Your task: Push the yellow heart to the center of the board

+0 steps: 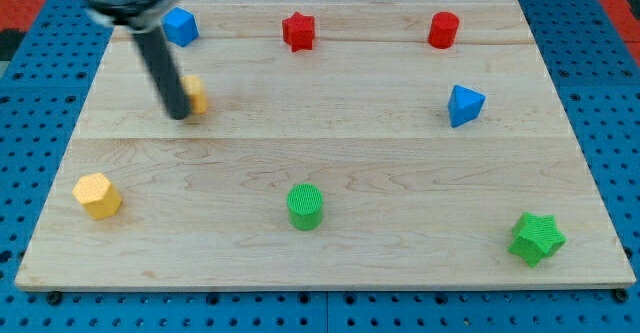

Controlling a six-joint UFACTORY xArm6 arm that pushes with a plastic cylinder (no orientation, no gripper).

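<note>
The yellow heart (pixel 196 94) lies near the view's upper left on the wooden board (pixel 330 163); its left part is hidden behind my rod. My tip (pixel 179 115) stands at the heart's left lower side, touching or almost touching it. The rod rises up and to the left toward the view's top edge.
A blue block (pixel 180 26) sits just above the heart. A red star (pixel 298 31) and a red cylinder (pixel 443 30) lie along the top. A blue wedge (pixel 465 105) is at the right. A yellow hexagon (pixel 97 195), green cylinder (pixel 305 207) and green star (pixel 536 238) lie along the bottom.
</note>
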